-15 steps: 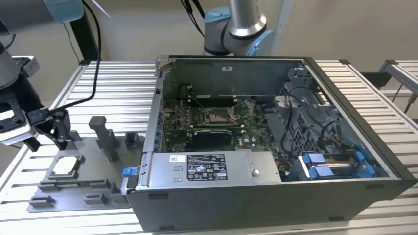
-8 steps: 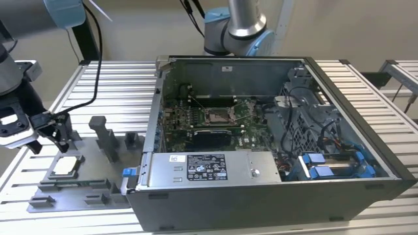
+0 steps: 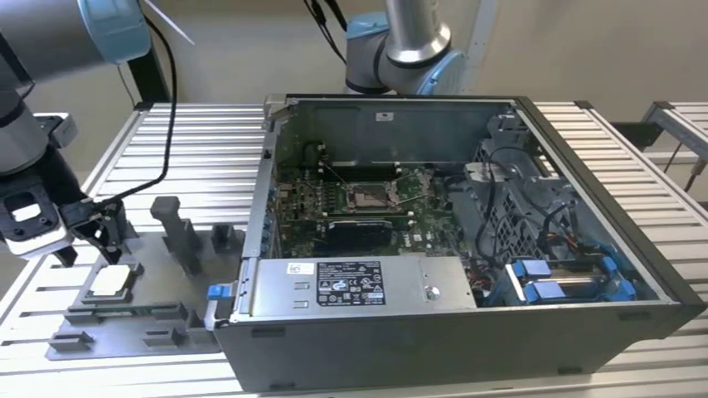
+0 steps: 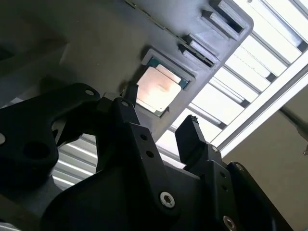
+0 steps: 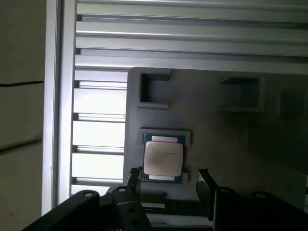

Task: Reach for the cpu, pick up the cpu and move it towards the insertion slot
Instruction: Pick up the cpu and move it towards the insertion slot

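The cpu (image 3: 111,282) lay flat, pale metal top up, in a shallow square pocket of a grey fixture plate (image 3: 166,332) that sat on the slatted bench (image 3: 199,141) just outside the open computer case (image 3: 443,332), on the exterior view's left of it. Grey upright blocks (image 3: 177,232) stood on the same plate between the chip and the case wall.

The tool (image 3: 89,249) hung just over the chip, released, its two black fingers (image 5: 202,180) spread wider than the chip and set to either side of it. In both wrist views the cpu (image 4: 159,89) (image 5: 163,159) showed just beyond the tips of the tool (image 4: 161,108) (image 5: 168,173), seated in its pocket and not gripped. Whether the fingertips touched the plate could not be told.

Inside the case, well apart from the chip, the insertion slot (image 3: 367,196) sat on the green circuit board (image 3: 321,207), its shiny frame around a dark centre
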